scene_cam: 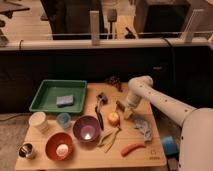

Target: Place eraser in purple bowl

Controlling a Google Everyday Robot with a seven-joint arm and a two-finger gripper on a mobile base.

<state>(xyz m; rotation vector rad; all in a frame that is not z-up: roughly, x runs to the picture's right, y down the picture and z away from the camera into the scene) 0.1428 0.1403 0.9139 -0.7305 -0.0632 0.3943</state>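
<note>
The purple bowl [86,128] stands at the front middle of the wooden table, with a glossy inside. My gripper [124,108] hangs from the white arm [150,95] over the right middle of the table, to the right of and behind the bowl. A small dark block [120,105], which may be the eraser, sits right at the gripper's tip. I cannot tell if it is gripped.
An orange-red bowl [59,145] stands by the purple one. Around them are a light-blue cup [63,119], a white cup [38,121] and a metal cup [26,150]. A green tray [47,90] holds a grey-blue sponge [65,100]. Also there are a pinecone-like lump [114,80], a dark utensil [100,107], a yellow fruit [114,118], a red pepper [132,148] and a grey cloth [141,127].
</note>
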